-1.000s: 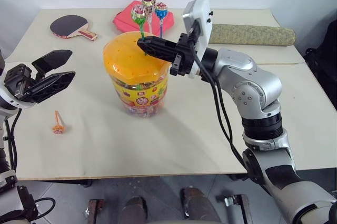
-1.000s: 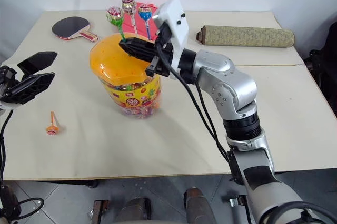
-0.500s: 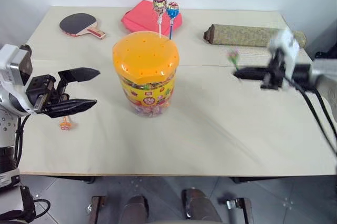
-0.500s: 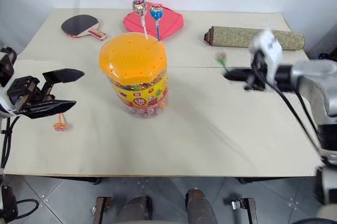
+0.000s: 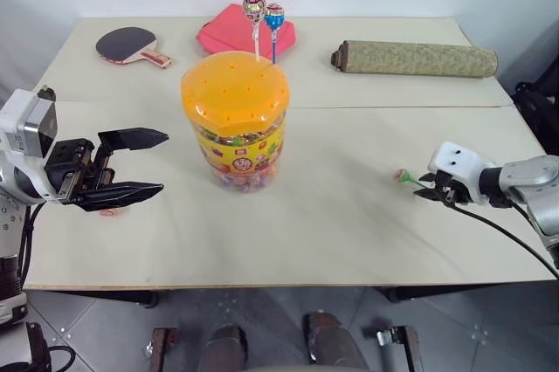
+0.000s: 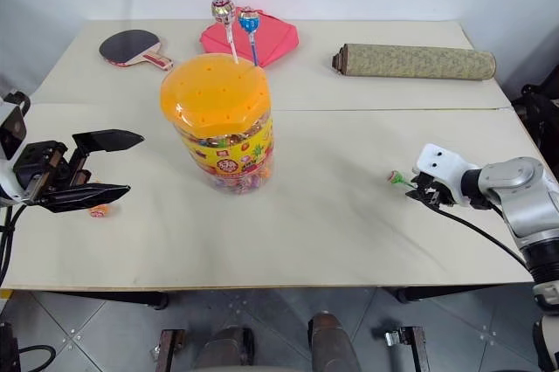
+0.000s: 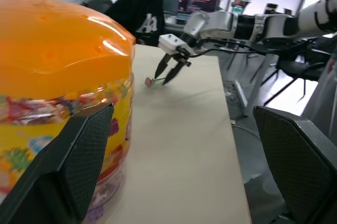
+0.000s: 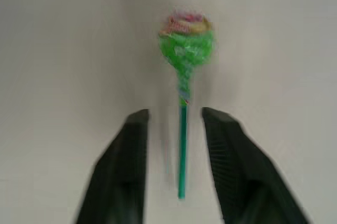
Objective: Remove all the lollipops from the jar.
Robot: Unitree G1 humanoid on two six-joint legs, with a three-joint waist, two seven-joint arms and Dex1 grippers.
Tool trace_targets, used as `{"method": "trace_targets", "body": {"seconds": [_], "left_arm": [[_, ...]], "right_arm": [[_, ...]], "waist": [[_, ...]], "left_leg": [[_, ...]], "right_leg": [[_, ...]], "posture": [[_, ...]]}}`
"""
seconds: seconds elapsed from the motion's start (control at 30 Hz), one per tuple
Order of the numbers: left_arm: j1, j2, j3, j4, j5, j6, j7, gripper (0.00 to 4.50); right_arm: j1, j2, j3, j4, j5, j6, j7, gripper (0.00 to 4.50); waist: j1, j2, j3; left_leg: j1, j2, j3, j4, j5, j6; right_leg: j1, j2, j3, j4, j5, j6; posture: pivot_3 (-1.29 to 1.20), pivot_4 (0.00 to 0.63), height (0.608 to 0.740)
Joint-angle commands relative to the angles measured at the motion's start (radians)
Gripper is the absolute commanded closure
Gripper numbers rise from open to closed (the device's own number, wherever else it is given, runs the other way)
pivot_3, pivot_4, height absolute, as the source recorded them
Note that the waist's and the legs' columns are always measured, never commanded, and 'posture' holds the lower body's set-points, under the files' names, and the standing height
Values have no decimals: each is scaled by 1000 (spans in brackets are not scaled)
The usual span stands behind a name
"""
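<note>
Two lollipops (image 5: 263, 15) still poke from the jar (image 5: 236, 119); right of it, right gripper (image 8: 176, 169) spread apart, dropping the green one (image 8: 186, 45).

The jar (image 5: 236, 123) sits mid-table with two lollipops (image 5: 263, 16) poking up at its 12 o'clock. A green lollipop (image 5: 402, 176) lies at its 3 o'clock by the right gripper (image 5: 424, 186); left gripper (image 5: 148, 162) gapes at 9.

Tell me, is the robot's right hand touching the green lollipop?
Apart. In the right wrist view the green lollipop lies between the right gripper's open fingers, with table showing on both sides of its stick.
</note>
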Motion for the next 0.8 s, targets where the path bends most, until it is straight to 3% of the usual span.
{"method": "trace_targets", "body": {"seconds": [0.03,0.2,0.3,0.4,0.57,0.8], "left_arm": [[13,-10,105,-16,-64,31,77,0],[22,-52,194,24,-112,56,178,0],[21,-68,210,36,-118,58,207,0],[11,-95,213,32,-137,66,235,0],[-30,-126,220,40,-162,72,279,0],[-45,-137,203,25,-165,80,302,0]], "right_arm": [[-39,48,-163,-80,218,-31,131,1571],[-200,164,-246,-208,423,192,76,1571],[-293,259,-250,-238,469,269,-6,1571],[-456,423,-202,-182,432,321,-167,1571],[-593,595,-180,-55,385,338,-312,1571],[-679,705,-173,53,362,312,-340,1571]], "waist": [[-2,1,1],[-2,5,3],[3,5,3],[0,5,3],[1,5,3],[-5,5,3]], "left_leg": [[0,0,0,1,0,0],[0,1,-1,4,0,1],[0,5,-4,4,0,0],[0,5,-4,4,1,-1],[-2,5,-5,3,3,-5],[-3,3,-4,-3,4,-6]], "right_leg": [[0,0,0,0,0,0],[1,-1,0,1,3,2],[2,-1,-3,0,5,0],[1,-1,-3,1,5,-1],[-2,-1,-4,2,6,-2],[-3,-1,-5,2,7,-1]], "posture": [[0,150,740],[0,150,740],[0,150,740],[0,150,740],[0,150,740],[0,150,740]]}}
